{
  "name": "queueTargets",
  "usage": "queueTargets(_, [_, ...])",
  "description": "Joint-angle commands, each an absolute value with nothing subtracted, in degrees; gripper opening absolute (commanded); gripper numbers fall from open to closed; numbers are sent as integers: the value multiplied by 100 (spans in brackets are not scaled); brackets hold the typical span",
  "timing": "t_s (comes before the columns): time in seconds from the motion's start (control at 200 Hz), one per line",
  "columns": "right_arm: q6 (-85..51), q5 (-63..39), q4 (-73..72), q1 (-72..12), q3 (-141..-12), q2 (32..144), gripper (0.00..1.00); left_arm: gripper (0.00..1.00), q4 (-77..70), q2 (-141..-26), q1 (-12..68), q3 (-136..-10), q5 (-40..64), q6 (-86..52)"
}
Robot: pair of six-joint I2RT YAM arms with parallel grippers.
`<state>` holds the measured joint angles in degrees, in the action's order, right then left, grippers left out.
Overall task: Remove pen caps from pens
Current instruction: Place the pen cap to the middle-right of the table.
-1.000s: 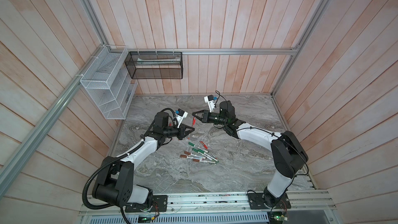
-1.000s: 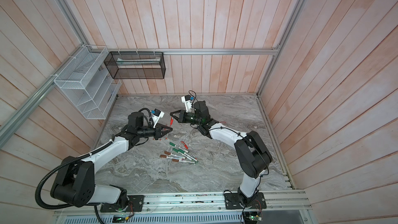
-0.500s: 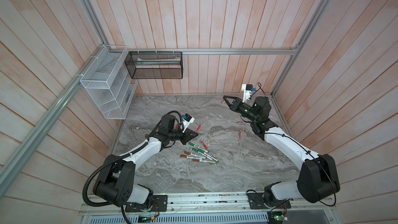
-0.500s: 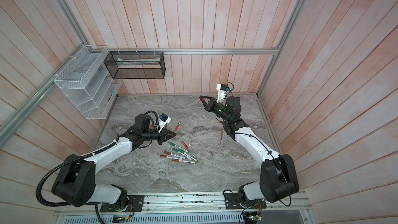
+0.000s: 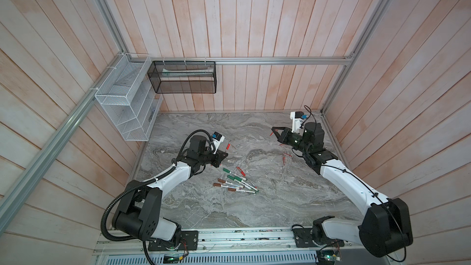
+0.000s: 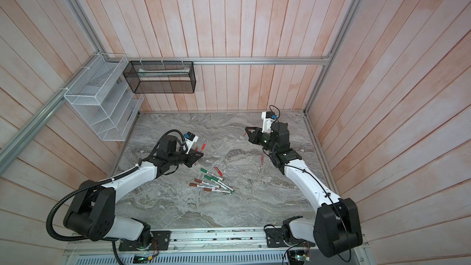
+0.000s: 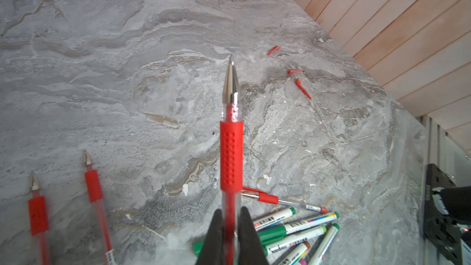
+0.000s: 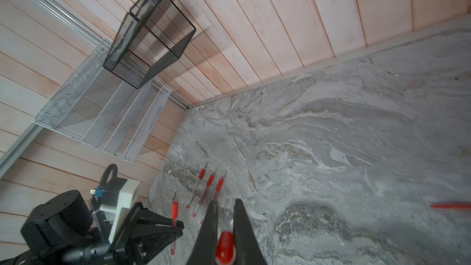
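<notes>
My left gripper (image 7: 230,215) is shut on a clear-barrelled pen with a red grip (image 7: 230,149); its bare metal tip points away from the jaws. In both top views this pen (image 5: 229,145) (image 6: 204,145) stands up from the left gripper (image 5: 224,153) at the table's left-middle. My right gripper (image 8: 225,205) is shut on a red pen cap (image 8: 224,247) and hovers at the back right (image 5: 273,131). Several green and brown markers lie in a pile (image 5: 235,182) with one capped red pen (image 7: 267,197). Three loose red caps (image 7: 296,71) lie at the right; uncapped red pens (image 8: 210,181) lie at the left.
A black mesh basket (image 5: 183,77) hangs on the back wall and a white wire rack (image 5: 125,98) on the left wall. Wooden walls close in the marble table (image 5: 254,207) on three sides. Another red cap (image 8: 451,206) lies on the marble.
A second ago both grippers met over the table's middle. The right gripper has swung away to the back right with the red cap, and the left one has sunk slightly with the uncapped pen.
</notes>
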<state>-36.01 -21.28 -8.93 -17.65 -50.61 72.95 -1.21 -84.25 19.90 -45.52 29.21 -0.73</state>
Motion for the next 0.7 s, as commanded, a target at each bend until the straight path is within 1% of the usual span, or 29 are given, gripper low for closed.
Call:
queueTargets(0.0, [-3187,-1745,29,-1731,-4896,7320,0,0,-367,-8710,1925,-4456,2414,-404])
queueTargets(0.1, [-3050,-1767,286,-1718,-4801,7415,0,0,-257,-8947,1929,-4624,2263,-713])
queueTargets(0.305, [-2878,-1737,520,-1604,-4563,7726,0,1,34,-9373,1872,-4944,1991,-777])
queueTargets(0.455, [-2777,-1644,453,-1475,-4366,7954,0,2,0,-9590,1802,-5056,1892,-962])
queueTargets(0.535, [-2806,-1660,403,-1372,-4289,8126,0,7,153,-9734,1805,-5182,1882,-976])
queueTargets(0.69, [-2617,-1701,418,-1296,-4374,8557,0,8,142,-9940,1794,-5194,1771,-976])
